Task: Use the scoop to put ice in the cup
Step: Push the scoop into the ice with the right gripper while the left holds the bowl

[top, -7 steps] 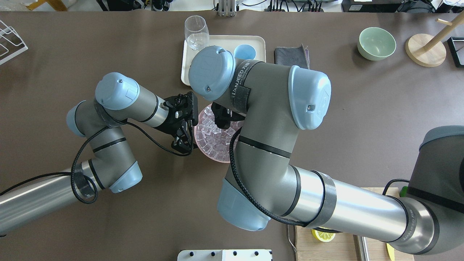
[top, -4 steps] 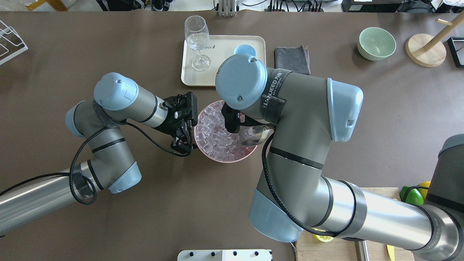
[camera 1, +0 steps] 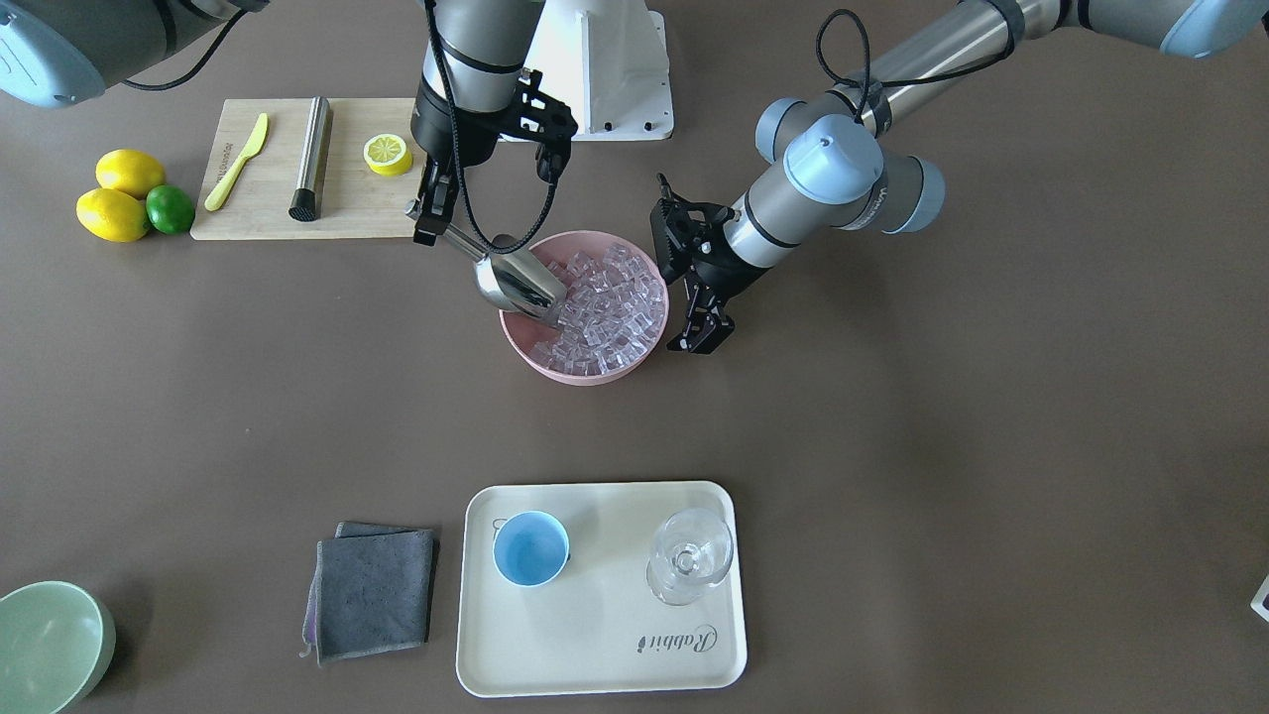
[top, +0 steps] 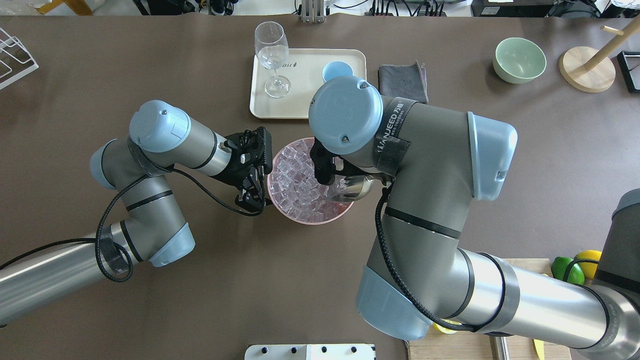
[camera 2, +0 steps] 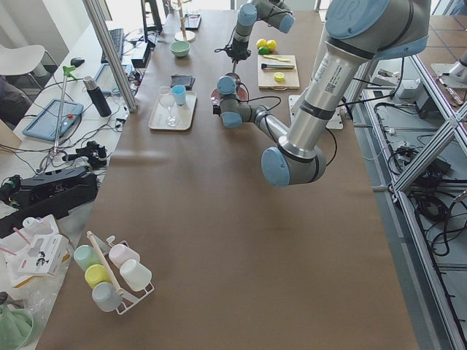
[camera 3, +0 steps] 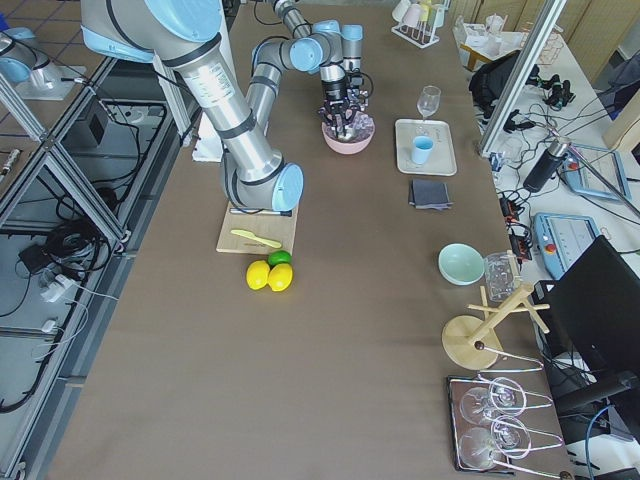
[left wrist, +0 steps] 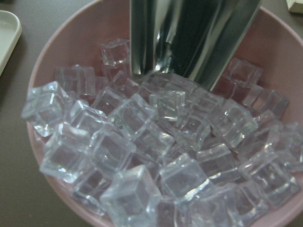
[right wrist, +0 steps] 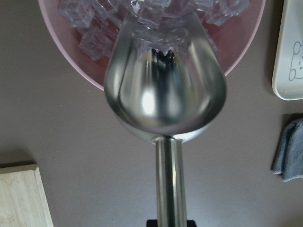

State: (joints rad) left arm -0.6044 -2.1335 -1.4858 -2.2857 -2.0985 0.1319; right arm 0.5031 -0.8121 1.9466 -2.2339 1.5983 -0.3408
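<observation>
Dozens of clear ice (camera 1: 605,312) cubes, too many to count, lie heaped in one pink bowl (camera 1: 585,375) at the middle of the worktop (camera 1: 892,446). One steel scoop (camera 1: 516,283) leans into that bowl over the rim on the robot's right, mouth down, with its lip touching the nearest cubes. In the right wrist view its trough looks empty and shows only reflections. Its long axis slants from the raised handle, on the robot's side, down to the mouth, so the ice lies straight ahead of the lip, toward the bowl's centre. I judge that a push along that axis is what would load it.

The right end effector (camera 1: 428,220) is clamped on the handle's upper end, so the right arm is the working one. The left end effector (camera 1: 697,332) hangs just beside the bowl's rim on the opposite side, apparently not touching it, its fingers wide open on nothing.

One light-blue cup (camera 1: 530,548) stands upright and empty on one cream tray (camera 1: 595,654), well apart from the bowl on the side away from the robot. One stemmed glass (camera 1: 689,555) stands near it on the tray. One grey cloth (camera 1: 372,590) lies just beside the tray, and one pale green bowl (camera 1: 50,645) sits further off.

Near the robot, one cutting board (camera 1: 357,208) carries one yellow knife (camera 1: 238,164), one steel cylinder (camera 1: 310,154) and one lemon half (camera 1: 387,154). Two lemons (camera 1: 129,174) and one lime (camera 1: 171,208) lie beside it.
</observation>
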